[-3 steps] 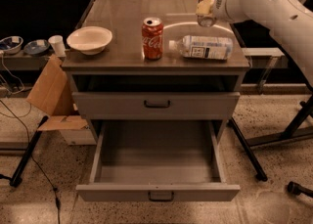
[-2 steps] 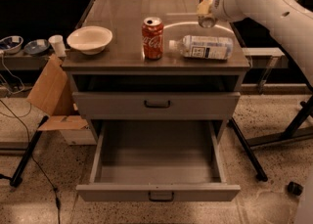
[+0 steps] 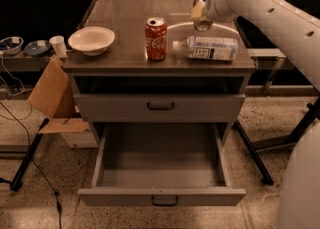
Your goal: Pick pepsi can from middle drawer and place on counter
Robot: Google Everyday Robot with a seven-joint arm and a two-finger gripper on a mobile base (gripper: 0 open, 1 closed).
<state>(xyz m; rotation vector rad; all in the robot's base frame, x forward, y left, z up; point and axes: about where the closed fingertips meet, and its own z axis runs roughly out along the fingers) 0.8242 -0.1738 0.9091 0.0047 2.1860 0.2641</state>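
Item: pepsi can [image 3: 203,23], gripped in claw [image 3: 200,13] above worktop [image 3: 125,18].
We log the claw clamped on the can at the worktop's 2 o'clock, behind a lying plastic bottle [image 3: 207,48]; Coca-Cola can [image 3: 156,39] upright at 6 o'clock, white bowl [image 3: 91,39] at 9 o'clock. Middle drawer [image 3: 160,196] pulled open below.

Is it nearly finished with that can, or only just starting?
Nearly finished. The open drawer lies empty, so the picking looks done. The gripper holds the can over the counter, behind the water bottle. Left: set it down and let go.
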